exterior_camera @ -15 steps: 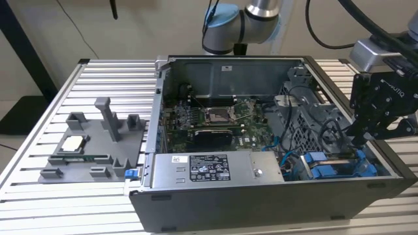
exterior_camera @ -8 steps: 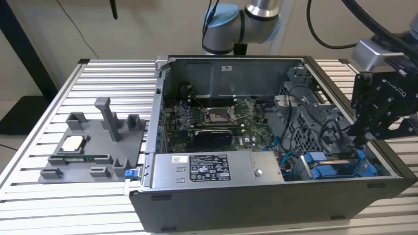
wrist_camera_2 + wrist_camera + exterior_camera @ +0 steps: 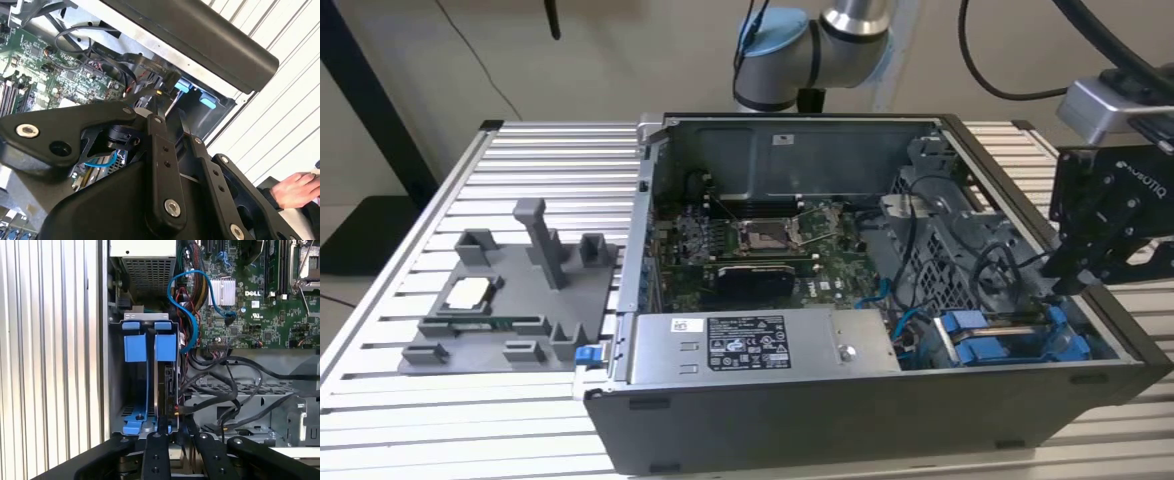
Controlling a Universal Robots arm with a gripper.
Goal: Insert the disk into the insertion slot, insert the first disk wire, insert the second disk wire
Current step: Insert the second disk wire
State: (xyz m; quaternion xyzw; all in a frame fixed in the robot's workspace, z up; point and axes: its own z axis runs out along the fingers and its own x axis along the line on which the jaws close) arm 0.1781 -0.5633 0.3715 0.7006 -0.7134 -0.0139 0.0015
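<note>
Gripper (image 3: 1062,286), fingers (image 3: 125,107) open narrow (tips apart), just above disk (image 3: 167,390), seated in insertion slot (image 3: 116,382)

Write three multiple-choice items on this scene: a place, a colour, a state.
1. The grey fixture tray lies: A) at the exterior view's left of the computer case; B) inside it; C) atop it.
2. The disk's carrier frame is: A) red; B) blue; C) yellow.
3. The disk: A) lies on the tray; B) sits in the insertion slot; C) leans outside the case.
Key: 1 A, it lies outside that wall; 2 B, blue tabs show; 3 B, it stands in the bay.
</note>
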